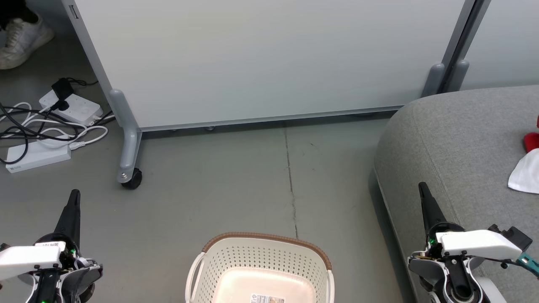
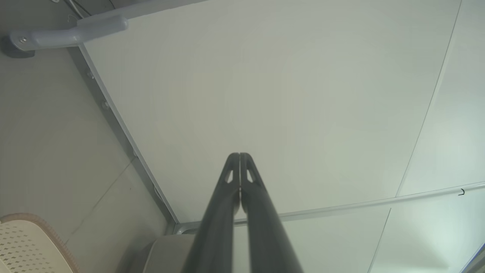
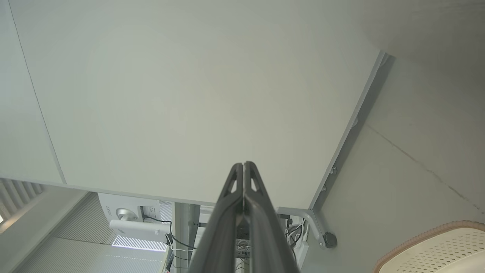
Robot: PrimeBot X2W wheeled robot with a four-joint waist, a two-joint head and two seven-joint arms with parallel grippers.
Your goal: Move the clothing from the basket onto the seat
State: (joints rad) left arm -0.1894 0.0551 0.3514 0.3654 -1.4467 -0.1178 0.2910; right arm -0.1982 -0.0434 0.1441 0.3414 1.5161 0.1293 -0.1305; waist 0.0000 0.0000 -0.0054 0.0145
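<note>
Nearest, the left gripper (image 1: 75,194) and the right gripper (image 1: 422,188) each have their two fingers pressed together to a point, holding nothing. Between them the basket (image 1: 265,237) stands on the floor. Its visible bottom is bare, but its near part is cut off, so a piece might remain there and be missed if the robot stopped now. Farther right, the clothing (image 1: 526,171) lies on the seat (image 1: 454,139), well in from its left edge. A careless swing of the right arm across the cushion could drag it off. Farthest left, cables (image 1: 50,130) by the partition (image 1: 261,59) could snag the wheels.
</note>
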